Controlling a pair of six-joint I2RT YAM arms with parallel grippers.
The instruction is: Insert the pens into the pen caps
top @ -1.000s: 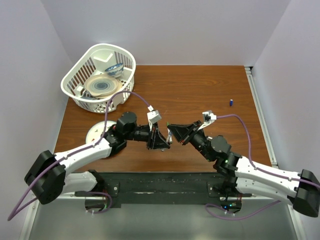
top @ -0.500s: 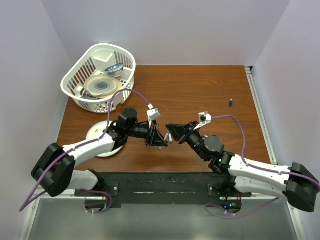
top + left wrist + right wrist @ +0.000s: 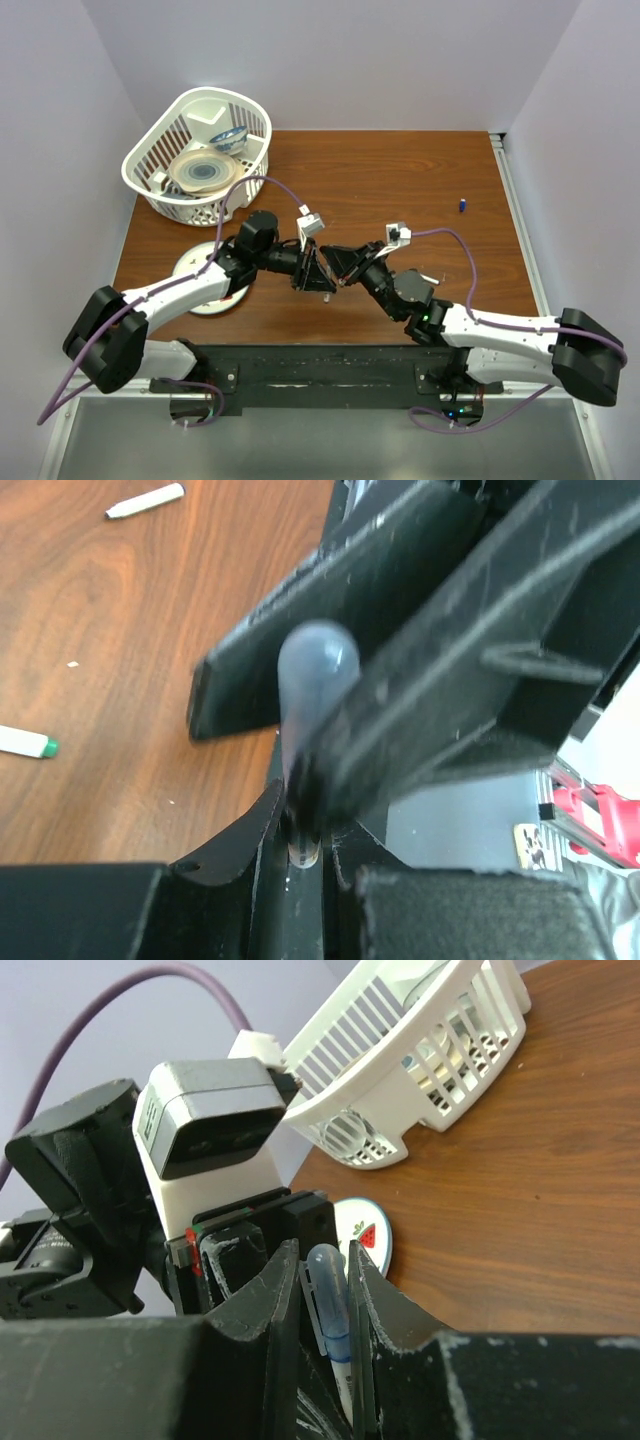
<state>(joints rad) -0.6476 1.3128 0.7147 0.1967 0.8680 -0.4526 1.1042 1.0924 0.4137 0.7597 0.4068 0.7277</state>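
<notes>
The right end effector (image 3: 348, 266) is closed on the grey-purple cap, and the left end effector (image 3: 312, 275), met tip to tip with it above the desk (image 3: 400, 180), is judged to be closed on a white pen. The two parts are held together in the air between the arms, but it cannot be told whether the cap is fully seated. A blue cap (image 3: 462, 205) lies alone, well apart at the right of the desk. A bare pen (image 3: 145, 500) with a dark tip is seen on the wood. A green-ended pen (image 3: 22, 742) lies nearby, though whether that end is a cap cannot be told. At least one pairing is judged to be left
</notes>
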